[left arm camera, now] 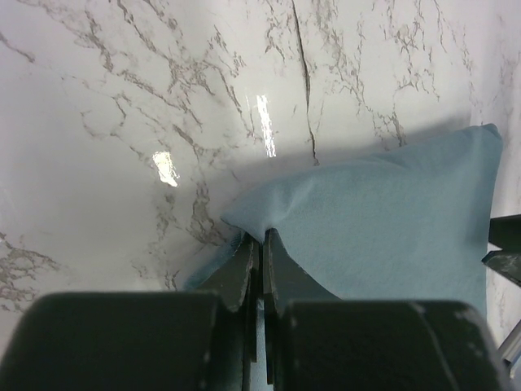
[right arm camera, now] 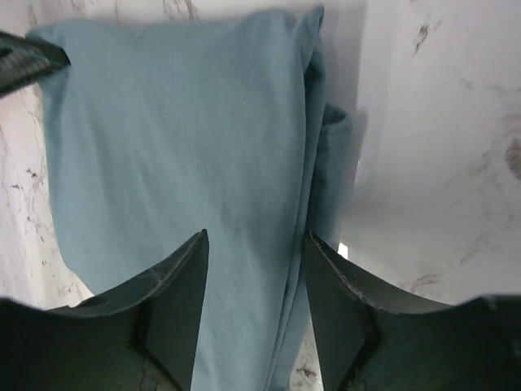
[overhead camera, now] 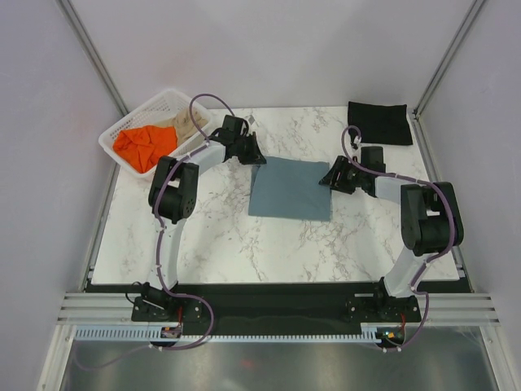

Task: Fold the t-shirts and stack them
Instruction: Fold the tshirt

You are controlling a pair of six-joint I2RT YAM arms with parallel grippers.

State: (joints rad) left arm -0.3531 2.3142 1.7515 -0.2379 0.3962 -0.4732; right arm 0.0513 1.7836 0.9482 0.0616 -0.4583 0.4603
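A slate blue-grey t-shirt lies folded into a rectangle at the middle of the marble table. My left gripper is shut on its far left corner; the wrist view shows the cloth pinched between the closed fingertips. My right gripper is open at the shirt's far right edge, its fingers straddling the folded edge of the cloth. A black t-shirt lies folded at the far right corner. An orange t-shirt and a beige one lie crumpled in the basket.
A white lattice basket stands at the far left corner of the table. The marble tabletop ends at a black strip by the arm bases. Grey walls and metal frame posts surround the table.
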